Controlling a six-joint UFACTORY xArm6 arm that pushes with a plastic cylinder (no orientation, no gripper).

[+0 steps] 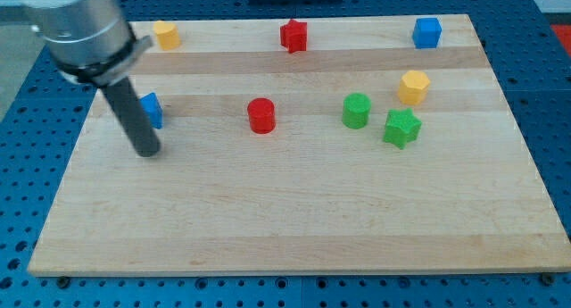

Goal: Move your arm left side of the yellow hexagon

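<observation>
A yellow hexagon [413, 87] sits on the wooden board [294, 228] at the view's right. My tip [147, 153] rests on the board at the view's left, far to the left of the hexagon. The rod partly hides a blue block [154, 110] just above the tip. A second yellow block [166, 34], whose shape I cannot make out, lies at the view's top left.
A red star-like block [293, 35] sits at top centre and a blue cube [427, 32] at top right. A red cylinder [260, 115] is mid-board. A green cylinder [356, 110] and a green star [401, 128] lie just below-left of the hexagon.
</observation>
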